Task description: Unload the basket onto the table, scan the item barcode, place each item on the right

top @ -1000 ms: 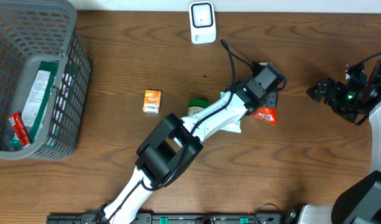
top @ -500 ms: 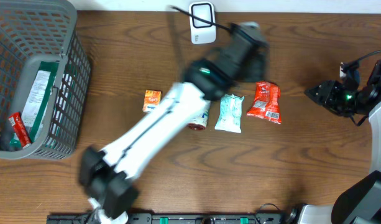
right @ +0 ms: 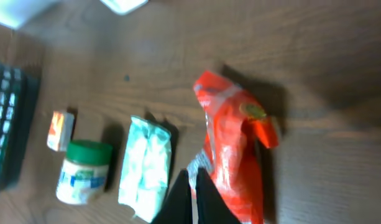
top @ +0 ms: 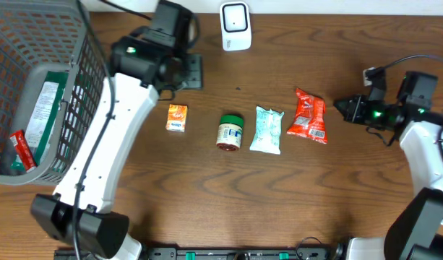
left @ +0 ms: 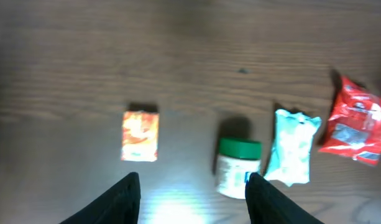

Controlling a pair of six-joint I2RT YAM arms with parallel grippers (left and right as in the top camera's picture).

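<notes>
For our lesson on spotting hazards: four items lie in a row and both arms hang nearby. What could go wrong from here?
1. The right fingers are shut beside the red packet, apparently holding nothing. Advancing like this would probably shove the packet rather than grasp it.
2. The pale packet lies close between the red packet and the jar, so a shoved item could knock its neighbour.

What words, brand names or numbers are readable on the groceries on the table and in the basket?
None can be read in any view.
Orange box: print too small.
Green-lidded jar: label blurred.
Pale green packet: print blurred.
Red packet: white label patch, too small to read.
White packet in the basket: print too small.
</notes>
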